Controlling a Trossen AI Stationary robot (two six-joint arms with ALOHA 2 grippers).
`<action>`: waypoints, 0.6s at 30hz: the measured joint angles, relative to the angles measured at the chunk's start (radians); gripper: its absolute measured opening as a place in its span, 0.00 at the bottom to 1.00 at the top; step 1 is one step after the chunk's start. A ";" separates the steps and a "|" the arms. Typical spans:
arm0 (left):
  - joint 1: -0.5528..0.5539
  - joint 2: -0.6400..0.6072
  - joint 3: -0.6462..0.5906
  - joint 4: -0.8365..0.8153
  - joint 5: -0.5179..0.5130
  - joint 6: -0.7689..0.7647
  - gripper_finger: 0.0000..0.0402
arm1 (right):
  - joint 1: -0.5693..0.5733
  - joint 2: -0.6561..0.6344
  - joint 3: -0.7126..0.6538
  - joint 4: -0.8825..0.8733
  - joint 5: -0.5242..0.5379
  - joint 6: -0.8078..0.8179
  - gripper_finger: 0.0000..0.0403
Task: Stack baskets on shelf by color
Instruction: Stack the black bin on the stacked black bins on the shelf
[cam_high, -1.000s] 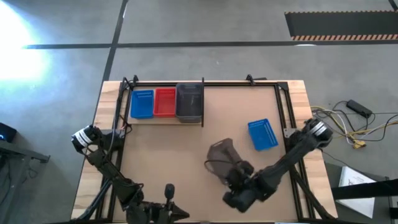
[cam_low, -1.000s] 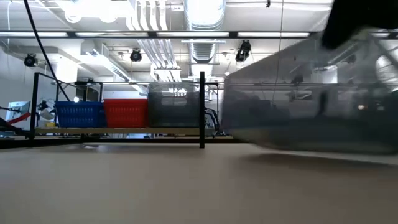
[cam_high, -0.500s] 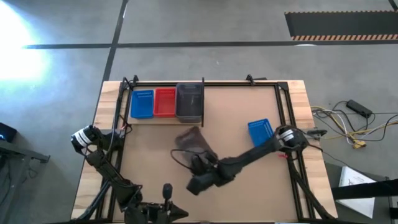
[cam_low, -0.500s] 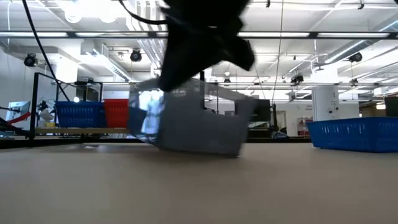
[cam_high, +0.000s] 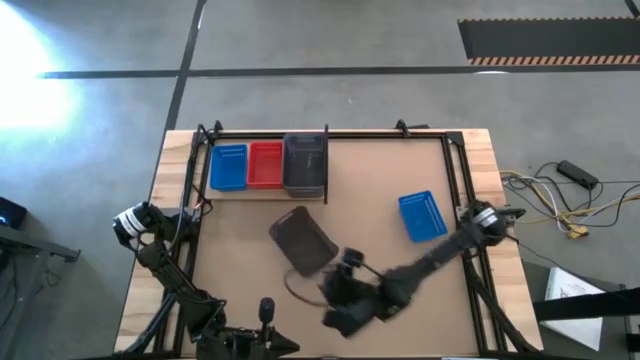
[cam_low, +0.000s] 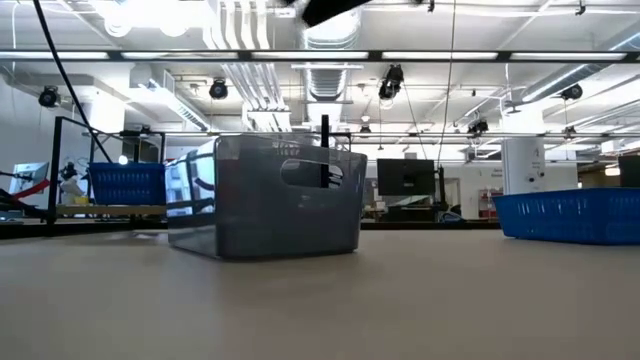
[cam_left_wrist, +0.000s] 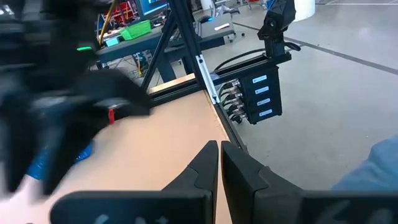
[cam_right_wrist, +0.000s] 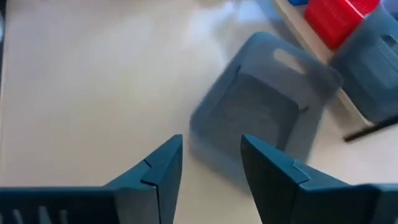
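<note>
The high view looks straight down on the whole table (cam_high: 400, 180). The low view sits at tabletop level, close to the grey basket (cam_low: 265, 197), which the right wrist view also shows.

1. Grey concrete floor (cam_high: 330, 100) surrounds the brown tabletop (cam_high: 380, 190); a dark seam line (cam_high: 300, 71) crosses it beyond the tabletop.
2. Black mat with striped edge (cam_high: 548, 42) lies further beyond that seam.
3. Loose cables (cam_high: 560, 205) lie beside the tabletop.
4. Overhead: ceiling ducts (cam_low: 328, 25), strip lights (cam_low: 240, 35).
5. A monitor (cam_low: 405, 178) stands behind the tabletop.
</note>
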 joint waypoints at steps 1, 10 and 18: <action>0.000 0.000 0.000 0.000 0.000 0.000 0.01 | 0.033 -0.019 -0.033 -0.008 0.021 0.013 0.39; 0.032 0.000 -0.002 0.002 0.000 -0.050 0.01 | 0.336 -0.051 -0.275 0.021 0.134 0.363 0.36; 0.157 -0.004 0.061 -0.093 0.000 -0.118 0.02 | 0.472 0.069 -0.333 0.096 0.492 0.626 0.30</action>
